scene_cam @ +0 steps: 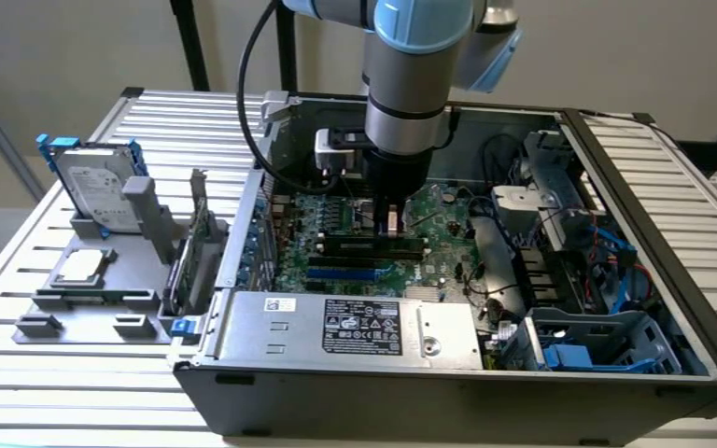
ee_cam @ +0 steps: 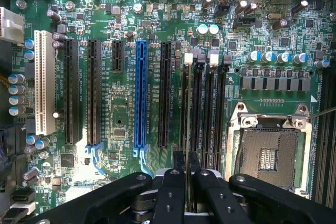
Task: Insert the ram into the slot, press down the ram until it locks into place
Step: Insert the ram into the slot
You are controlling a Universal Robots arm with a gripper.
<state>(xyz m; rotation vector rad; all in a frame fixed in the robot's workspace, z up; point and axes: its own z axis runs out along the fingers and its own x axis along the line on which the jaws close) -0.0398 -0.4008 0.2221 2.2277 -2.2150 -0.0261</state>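
Gripper (scene_cam: pixel 391 222) hangs low inside the open computer case (scene_cam: pixel 458 401), over the motherboard (scene_cam: pixel 333 210), with its tip just above the long black slot (scene_cam: pixel 361 246) near the board's middle.

Through the wrist camera we see the fingers (ee_cam: pixel 173 192) drawn narrow, almost together. They pinch a thin dark edge that we take for the ram (ee_cam: pixel 186 162), seen edge-on. It lines up with the slot, the outermost of four black memory sockets lying between the blue card socket (ee_cam: pixel 140 98) and the processor socket (ee_cam: pixel 268 156). We cannot tell whether the ram is seated.
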